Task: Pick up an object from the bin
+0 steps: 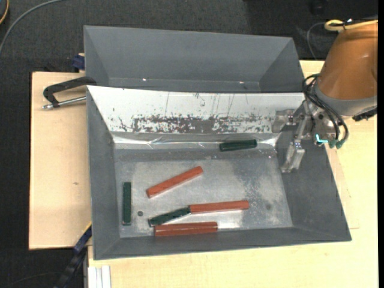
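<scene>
The gripper (291, 156) hangs at the right of the bin (192, 59). 1 dark green bar (238, 144) lies just left of it, long axis left-right. I cannot tell whether the gripper is open or closed.

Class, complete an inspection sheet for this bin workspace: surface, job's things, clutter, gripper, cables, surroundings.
Surface: grey bin, floor scuffed.
Job's things: slanted red stick, middle red stick, front red stick; back green stick, left green stick, front green stick.
Clutter: nothing seen.
Gripper: gripper over the bin's right side, touching no stick.
Cables: wrist cables; pale cable on the carpet.
Surroundings: dark carpet behind the bin.
</scene>
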Motion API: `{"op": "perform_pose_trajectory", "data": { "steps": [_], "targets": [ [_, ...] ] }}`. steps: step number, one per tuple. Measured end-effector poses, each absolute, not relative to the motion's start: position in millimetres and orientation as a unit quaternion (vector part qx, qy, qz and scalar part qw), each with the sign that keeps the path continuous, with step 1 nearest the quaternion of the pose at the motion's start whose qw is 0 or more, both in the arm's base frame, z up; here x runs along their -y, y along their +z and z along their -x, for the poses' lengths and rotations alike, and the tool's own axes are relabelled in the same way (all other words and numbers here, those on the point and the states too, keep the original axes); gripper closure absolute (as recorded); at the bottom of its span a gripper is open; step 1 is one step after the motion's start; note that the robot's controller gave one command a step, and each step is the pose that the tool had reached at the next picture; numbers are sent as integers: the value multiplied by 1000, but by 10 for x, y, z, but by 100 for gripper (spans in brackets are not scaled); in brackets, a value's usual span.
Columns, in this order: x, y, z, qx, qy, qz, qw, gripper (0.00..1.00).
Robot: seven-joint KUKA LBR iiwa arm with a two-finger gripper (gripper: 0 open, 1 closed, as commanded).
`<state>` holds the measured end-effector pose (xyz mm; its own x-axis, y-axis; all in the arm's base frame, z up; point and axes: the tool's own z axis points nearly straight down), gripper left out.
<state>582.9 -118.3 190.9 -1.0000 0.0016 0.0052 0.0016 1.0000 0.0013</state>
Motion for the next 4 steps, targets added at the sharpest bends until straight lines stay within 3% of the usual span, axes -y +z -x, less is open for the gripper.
{"op": "perform_pose_trajectory", "data": {
  "steps": [1, 2, 3, 4],
  "targets": [
    [644, 1031, -5040, 1000, -2, -27, 6, 0],
    [704, 2439, -5121, 998, 1, -69, -8, 0],
    [84, 1079, -5132, 997, -2, -76, 3, 0],
    [-21, 704, -4915, 974, -1, -226, -1, 0]
  ]
}}
